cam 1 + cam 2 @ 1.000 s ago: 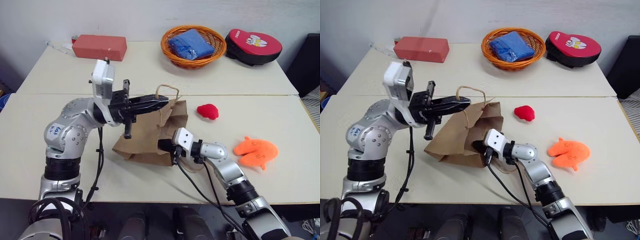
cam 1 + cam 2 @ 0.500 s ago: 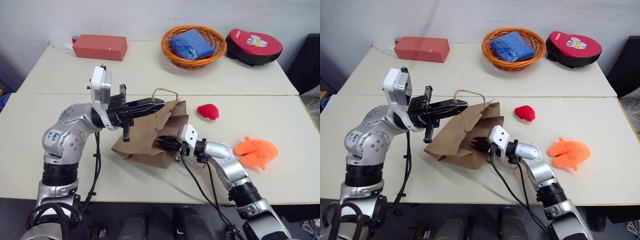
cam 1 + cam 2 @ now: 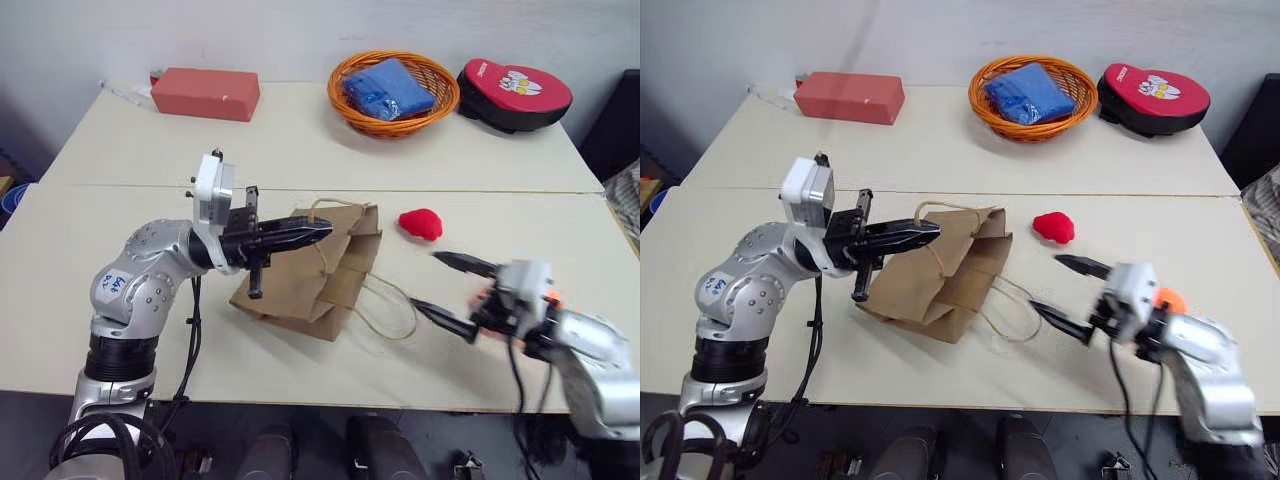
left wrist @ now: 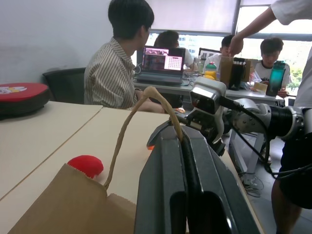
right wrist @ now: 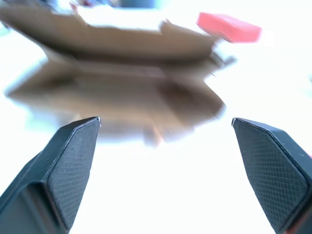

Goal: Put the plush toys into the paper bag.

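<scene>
The brown paper bag (image 3: 296, 272) lies slumped on the table's middle, its mouth toward the right. My left gripper (image 3: 322, 232) is shut on the bag's upper cord handle (image 4: 127, 123), holding that edge up. The other handle (image 3: 388, 306) lies loose on the table. A small red plush toy (image 3: 421, 223) sits just right of the bag. To the right of the bag, clear of its mouth, my right gripper (image 3: 441, 291) stands wide open and empty. The orange plush toy (image 3: 1168, 298) is mostly hidden behind that hand.
At the back of the table stand an orange basket (image 3: 440, 104) holding a blue cloth, a red-and-black paw-print pad (image 3: 515, 92) and a red block (image 3: 205, 92). Several people (image 4: 117, 68) sit at desks beyond the table's right end.
My right gripper has pulled out of the bag's mouth, swung far to the right and opened wide. The left gripper keeps its hold on the handle, a little lower.
</scene>
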